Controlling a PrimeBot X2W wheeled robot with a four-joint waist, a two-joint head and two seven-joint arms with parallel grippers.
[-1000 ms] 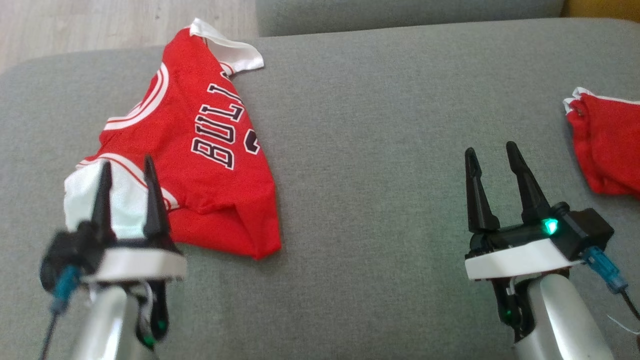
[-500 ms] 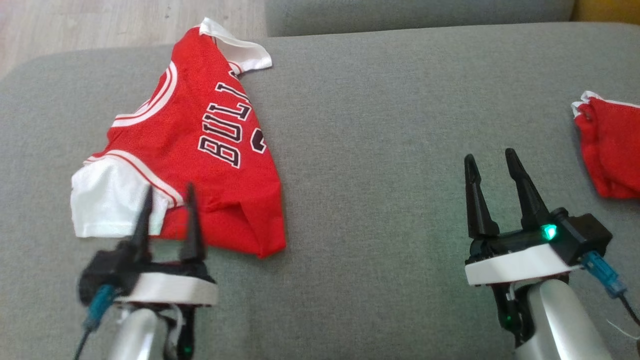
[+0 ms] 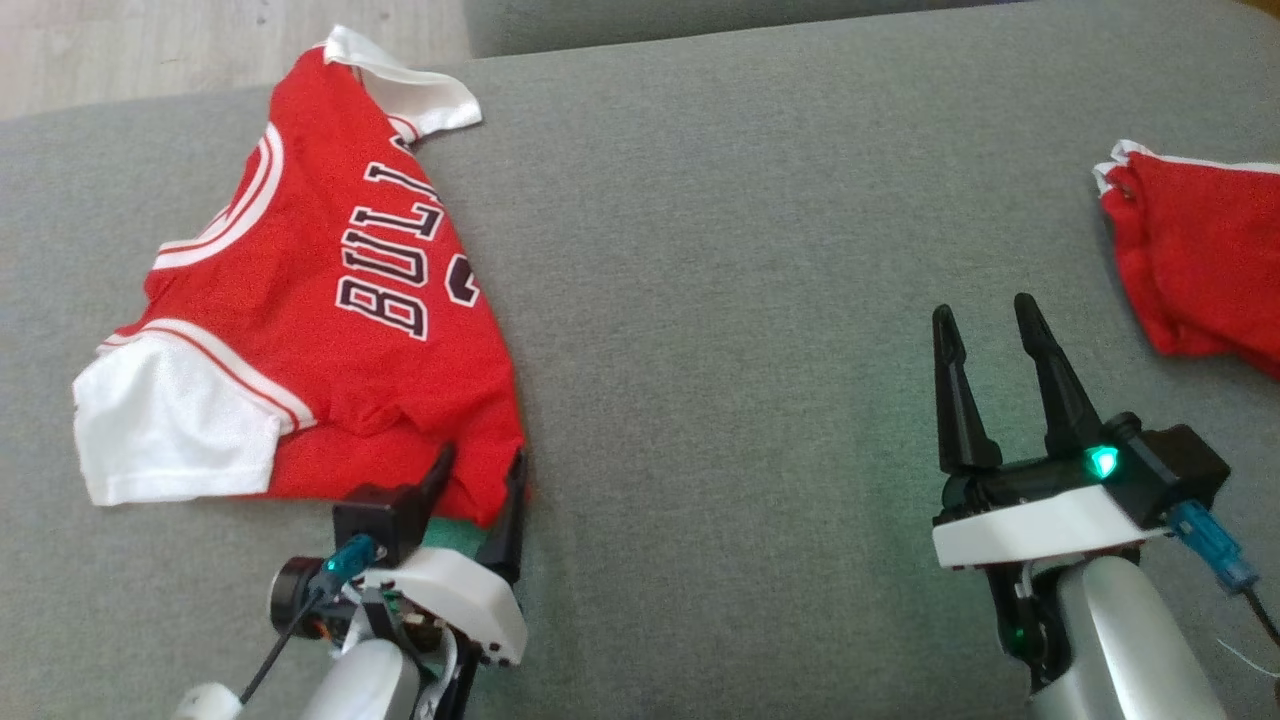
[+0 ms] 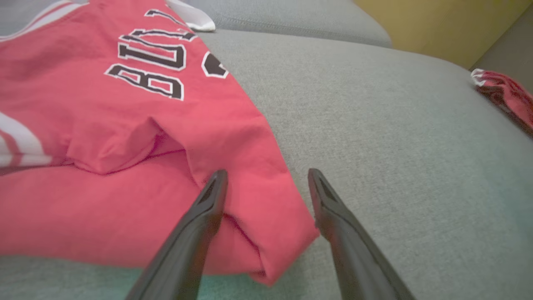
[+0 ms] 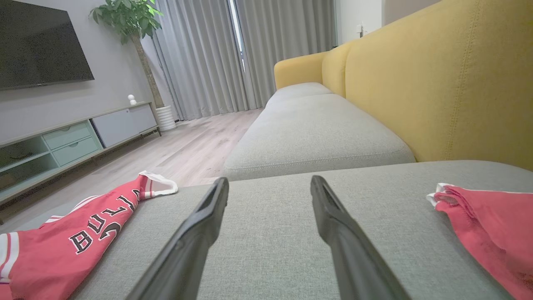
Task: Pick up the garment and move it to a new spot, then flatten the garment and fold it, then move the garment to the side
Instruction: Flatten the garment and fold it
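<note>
Head view: above, looking down on the sofa seat (image 3: 720,300).
Left wrist view: low, close on a corner of the jersey (image 4: 83,125).
Right wrist view: low, along the sofa seat.
Shared: jersey, sofa seat.

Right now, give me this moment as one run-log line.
phase: pre-grasp | left gripper: open, astride near corner of jersey, no grip yet | right gripper: open, over cushion, holding nothing
</note>
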